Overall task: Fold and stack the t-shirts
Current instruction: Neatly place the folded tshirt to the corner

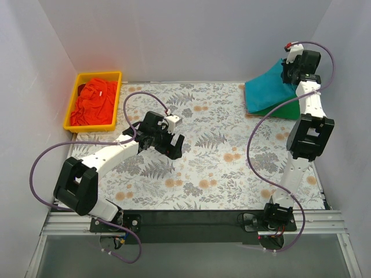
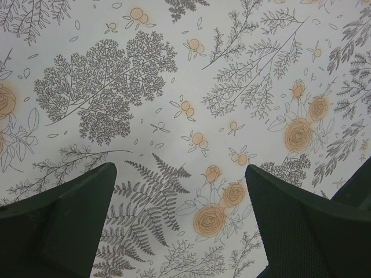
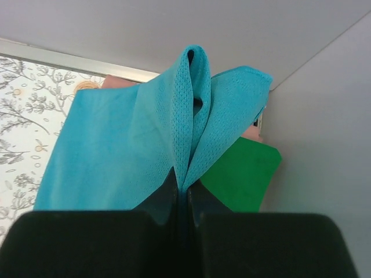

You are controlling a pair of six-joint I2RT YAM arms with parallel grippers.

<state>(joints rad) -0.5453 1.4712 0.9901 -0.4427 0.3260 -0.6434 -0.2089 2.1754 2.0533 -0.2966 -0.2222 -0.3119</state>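
Observation:
My right gripper (image 3: 184,186) is shut on a fold of the teal-blue t-shirt (image 3: 127,150) and holds it lifted at the table's far right corner (image 1: 268,88). The bright green t-shirt (image 3: 246,174) lies flat under it, also seen from above (image 1: 282,109). The orange-red t-shirt (image 1: 95,102) lies crumpled in the yellow bin (image 1: 72,110) at the far left. My left gripper (image 2: 179,191) is open and empty, hovering over the floral sheet near the table's middle left (image 1: 172,145).
The grey floral-printed sheet (image 1: 214,162) covers the table. White walls close in at the back and both sides. A pinkish patch (image 3: 119,81) shows behind the teal shirt by the back wall.

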